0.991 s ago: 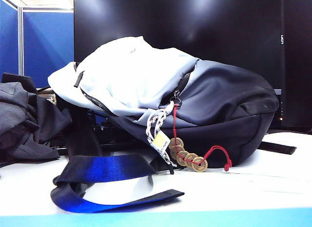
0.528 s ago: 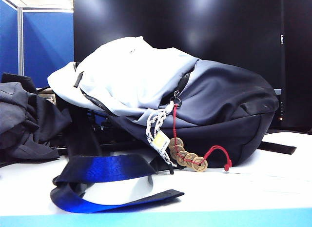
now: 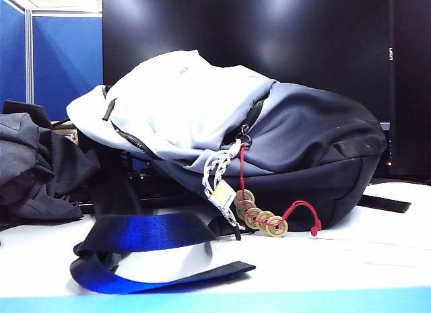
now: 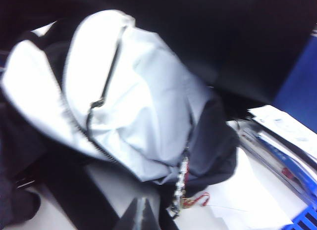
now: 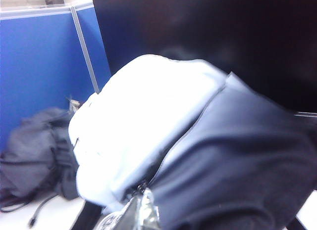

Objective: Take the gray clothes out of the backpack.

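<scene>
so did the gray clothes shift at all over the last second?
No. The gray clothes lie in the same spot left of the backpack, same folds against the blue partition.

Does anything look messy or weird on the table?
The gray clothes lie crumpled in a heap left of the backpack, which lies on its side. Its blue strap trails loose in front. Both grippers, left and right, are shut, holding nothing.
</scene>
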`<state>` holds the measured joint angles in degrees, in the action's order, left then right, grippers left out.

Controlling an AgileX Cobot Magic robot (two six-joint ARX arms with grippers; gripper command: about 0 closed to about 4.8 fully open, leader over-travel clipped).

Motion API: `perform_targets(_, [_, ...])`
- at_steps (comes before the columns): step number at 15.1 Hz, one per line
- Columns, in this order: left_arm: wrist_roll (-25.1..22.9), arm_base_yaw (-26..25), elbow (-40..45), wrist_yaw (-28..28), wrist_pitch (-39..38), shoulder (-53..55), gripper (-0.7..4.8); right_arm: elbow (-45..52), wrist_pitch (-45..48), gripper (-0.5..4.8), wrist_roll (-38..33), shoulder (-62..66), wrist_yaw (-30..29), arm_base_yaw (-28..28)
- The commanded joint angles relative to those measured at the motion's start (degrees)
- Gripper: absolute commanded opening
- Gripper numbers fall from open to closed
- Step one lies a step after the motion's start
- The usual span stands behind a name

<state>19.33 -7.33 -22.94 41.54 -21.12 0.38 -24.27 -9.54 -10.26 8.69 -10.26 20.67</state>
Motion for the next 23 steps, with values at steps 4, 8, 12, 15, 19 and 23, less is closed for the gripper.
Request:
perform_targets(4, [2.38, -0.02, 6.56, -3.39, 5.38, -0.17, -0.04, 14.16, 15.52, -0.01, -0.24, -0.13, 5.27, -0.02])
perform_targets(8, [5.09, -0.02, 6.56, -2.54, 4.98, -0.17, -0.03, 14.16, 15.47, -0.01, -0.24, -0.17, 5.25, -0.02])
perform_targets(12, [5.09, -0.02, 6.56, -2.54, 4.96, -0.17, -0.03, 14.16, 15.34, -0.01, -0.24, -0.17, 5.25, -0.02])
perform_targets(15, [4.90, -0.02, 6.56, -2.51, 4.98, -0.17, -0.03, 14.16, 15.34, -0.01, -0.24, -0.17, 5.25, -0.02])
perform_targets(19, [-17.73, 3.48, 6.80, -17.49, 5.09, -0.17, -0.03, 14.16, 15.34, -0.01, -0.24, -0.17, 5.25, -0.02])
perform_targets(23, [-21.81, 7.08, 11.56, -33.29, 10.34, -0.20, -0.03, 14.16, 15.34, -0.01, -0.24, -0.17, 5.25, 0.00])
